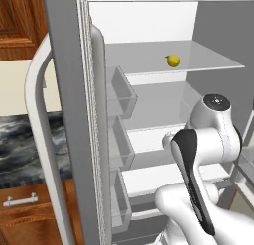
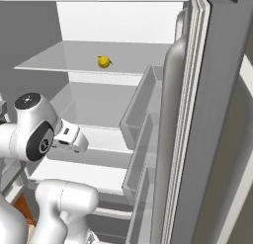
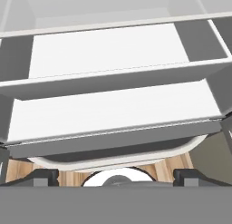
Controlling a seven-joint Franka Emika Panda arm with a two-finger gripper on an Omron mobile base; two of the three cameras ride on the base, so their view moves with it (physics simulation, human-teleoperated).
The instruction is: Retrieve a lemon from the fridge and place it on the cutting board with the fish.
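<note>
Lemon [image 1: 172, 60] small, round, bright yellow, sits alone on upper glass shelf [image 1: 208, 60] inside open fridge [image 1: 149, 21]. Gripper [image 3: 116, 177] fingers wide apart, holding nothing, low before white lower shelves.

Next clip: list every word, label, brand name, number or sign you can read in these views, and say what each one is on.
None: no text can be read in any view.
The fridge, its shelves and door bins are plain, without label or brand.
The lemon carries no sticker.
The arm's white shells and dark joints show no lettering.
The counter and drawer front beside the fridge bear no signs.
</note>
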